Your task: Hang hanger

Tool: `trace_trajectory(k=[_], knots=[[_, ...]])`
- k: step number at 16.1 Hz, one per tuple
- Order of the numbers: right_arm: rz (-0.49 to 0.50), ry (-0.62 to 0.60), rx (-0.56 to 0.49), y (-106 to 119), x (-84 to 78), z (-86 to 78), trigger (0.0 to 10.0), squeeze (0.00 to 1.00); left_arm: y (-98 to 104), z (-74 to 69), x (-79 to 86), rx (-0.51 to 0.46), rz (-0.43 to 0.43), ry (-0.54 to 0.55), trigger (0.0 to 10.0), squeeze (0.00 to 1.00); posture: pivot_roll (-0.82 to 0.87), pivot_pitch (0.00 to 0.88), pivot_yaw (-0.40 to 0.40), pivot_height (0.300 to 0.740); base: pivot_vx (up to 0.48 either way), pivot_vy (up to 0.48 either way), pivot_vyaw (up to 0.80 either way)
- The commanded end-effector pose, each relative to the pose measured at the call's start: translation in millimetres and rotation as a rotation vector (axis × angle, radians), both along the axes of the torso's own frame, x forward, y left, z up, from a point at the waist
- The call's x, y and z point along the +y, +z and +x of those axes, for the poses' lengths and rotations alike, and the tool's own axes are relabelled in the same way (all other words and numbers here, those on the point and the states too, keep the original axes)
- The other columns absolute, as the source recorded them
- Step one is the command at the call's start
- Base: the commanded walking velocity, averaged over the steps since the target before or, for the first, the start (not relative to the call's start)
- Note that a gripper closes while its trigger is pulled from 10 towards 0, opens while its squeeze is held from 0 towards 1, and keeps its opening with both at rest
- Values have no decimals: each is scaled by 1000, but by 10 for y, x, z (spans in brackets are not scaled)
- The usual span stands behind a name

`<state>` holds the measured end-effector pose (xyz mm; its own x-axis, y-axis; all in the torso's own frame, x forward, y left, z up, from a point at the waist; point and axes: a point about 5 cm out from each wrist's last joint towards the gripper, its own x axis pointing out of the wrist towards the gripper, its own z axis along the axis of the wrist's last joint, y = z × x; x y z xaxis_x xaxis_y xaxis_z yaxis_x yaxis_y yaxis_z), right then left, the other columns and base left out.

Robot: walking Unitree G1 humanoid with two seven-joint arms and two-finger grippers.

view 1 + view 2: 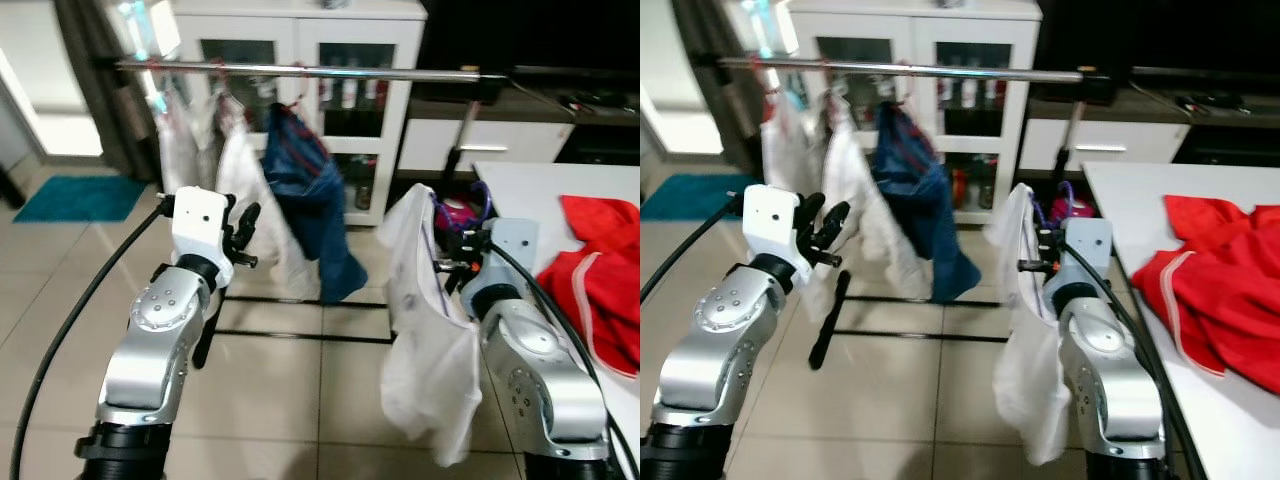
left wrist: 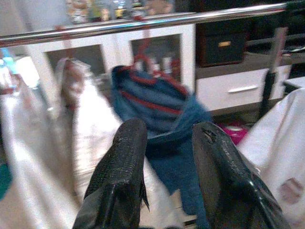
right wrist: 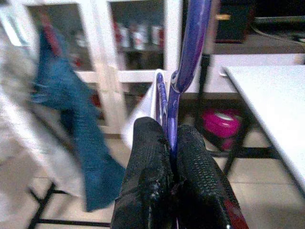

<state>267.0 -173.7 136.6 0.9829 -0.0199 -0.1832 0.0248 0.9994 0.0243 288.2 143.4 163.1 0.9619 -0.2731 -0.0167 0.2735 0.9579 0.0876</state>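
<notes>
A purple hanger (image 3: 190, 52) carries a white garment (image 1: 425, 340) that droops toward the floor. My right gripper (image 3: 167, 126) is shut on the hanger's stem, low and to the right of the chrome clothes rail (image 1: 330, 71). A blue garment (image 1: 310, 190) and white garments (image 1: 235, 160) hang from the rail. My left gripper (image 1: 243, 235) is raised at the left, below the rail and beside the white garments. Its fingers (image 2: 126, 148) stand open with nothing between them.
A white table (image 1: 520, 190) at the right holds a red cloth (image 1: 600, 270). Behind the rail stands a white glass-door cabinet (image 1: 300, 40). The rack's black base bars (image 1: 300, 335) lie on the tiled floor. A teal mat (image 1: 80, 197) lies at far left.
</notes>
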Motion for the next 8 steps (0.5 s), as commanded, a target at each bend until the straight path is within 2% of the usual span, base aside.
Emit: trace_trajectory(k=[1, 8], knots=[[1, -19, -57, 94, -13, 16, 10000, 0, 34, 19, -6, -11, 9, -15, 10000, 0, 73, 0, 10, 740, 356, 0, 0], [-19, 14, -69, 107, 38, 62, 10000, 0, 42, -2, -4, -12, 12, -20, 10000, 0, 87, 0, 0, 740, 360, 0, 0]])
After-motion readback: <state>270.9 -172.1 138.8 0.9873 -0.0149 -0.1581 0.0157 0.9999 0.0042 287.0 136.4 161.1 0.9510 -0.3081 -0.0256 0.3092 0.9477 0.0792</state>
